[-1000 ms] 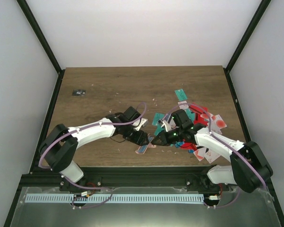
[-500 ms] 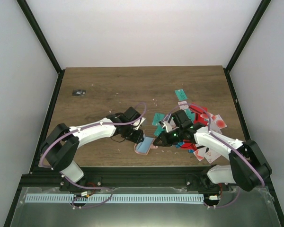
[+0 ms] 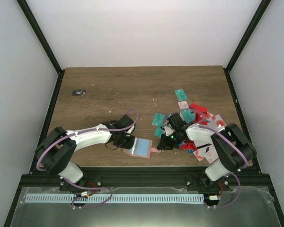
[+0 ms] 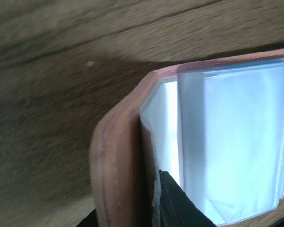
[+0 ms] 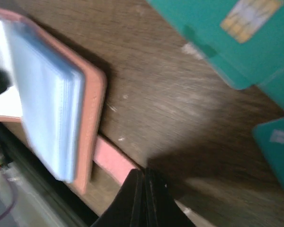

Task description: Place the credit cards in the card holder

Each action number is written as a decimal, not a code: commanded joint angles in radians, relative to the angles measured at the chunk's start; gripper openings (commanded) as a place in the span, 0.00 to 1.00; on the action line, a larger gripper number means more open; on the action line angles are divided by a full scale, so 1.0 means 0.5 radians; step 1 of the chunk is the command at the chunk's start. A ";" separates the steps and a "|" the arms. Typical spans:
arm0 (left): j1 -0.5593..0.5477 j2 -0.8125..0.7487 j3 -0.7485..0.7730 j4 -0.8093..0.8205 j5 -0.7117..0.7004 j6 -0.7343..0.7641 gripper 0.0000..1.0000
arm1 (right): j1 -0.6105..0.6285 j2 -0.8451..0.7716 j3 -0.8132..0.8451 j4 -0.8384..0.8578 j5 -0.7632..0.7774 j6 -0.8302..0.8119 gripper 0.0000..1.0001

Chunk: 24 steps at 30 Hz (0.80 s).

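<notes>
— Biggest first: dark wood-grain table [image 3: 109, 90], with thin teal, red and white-pink plastic credit cards [image 3: 199, 118] heaped toward 3 o'clock. Anything changed there?

— Not there. Changed at 6 o'clock: salmon-pink leather-like folding card holder [image 3: 138, 147], held nearly edge-on a second ago, now spread flat with blue-grey pockets facing up. Judged ready for loading, though seemingly still unloaded.

— And the grippers?

— Left gripper [image 3: 126, 142] at the holder's 9 o'clock, clamped on the pink cover. Right gripper [image 3: 161, 144] at its 3 o'clock, closed tight at the small pink tab [image 3: 154, 150], apparently pinching it.

— Plain from overhead?

— Hardly. Only in the left wrist view: one dark finger [image 4: 177, 205] tucked between cover and clear sleeves. Only in the right wrist view: fingertips [image 5: 132, 198] pressed together at the tab's end, plus a gold chip [image 5: 248, 16] on a teal card at 1 o'clock.
</notes>
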 commanded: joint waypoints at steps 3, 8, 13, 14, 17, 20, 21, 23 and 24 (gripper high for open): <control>0.043 -0.099 -0.099 -0.169 -0.162 -0.153 0.31 | -0.010 0.202 0.121 0.076 0.092 0.040 0.01; 0.081 -0.193 -0.077 -0.307 -0.214 -0.184 0.48 | -0.010 0.260 0.268 0.012 0.076 0.010 0.01; 0.102 -0.275 0.116 -0.551 -0.296 -0.188 0.67 | -0.008 0.169 0.389 -0.184 0.123 -0.054 0.10; 0.101 -0.276 0.172 -0.593 -0.296 -0.180 0.69 | -0.010 0.144 0.409 -0.227 0.144 -0.062 0.13; 0.103 -0.274 0.360 -0.685 -0.269 -0.147 0.72 | -0.010 0.050 0.454 -0.359 0.232 -0.067 0.26; 0.101 -0.265 0.518 -0.704 -0.192 -0.082 0.72 | -0.011 -0.077 0.457 -0.468 0.347 -0.025 0.45; 0.103 -0.259 0.560 -0.688 -0.149 -0.050 0.72 | -0.014 -0.140 0.451 -0.514 0.403 -0.002 0.52; 0.102 -0.238 0.614 -0.612 -0.045 0.003 0.72 | -0.020 -0.239 0.433 -0.617 0.545 0.053 0.62; 0.103 -0.218 0.632 -0.566 0.014 0.024 0.71 | -0.026 -0.287 0.423 -0.676 0.639 0.101 0.68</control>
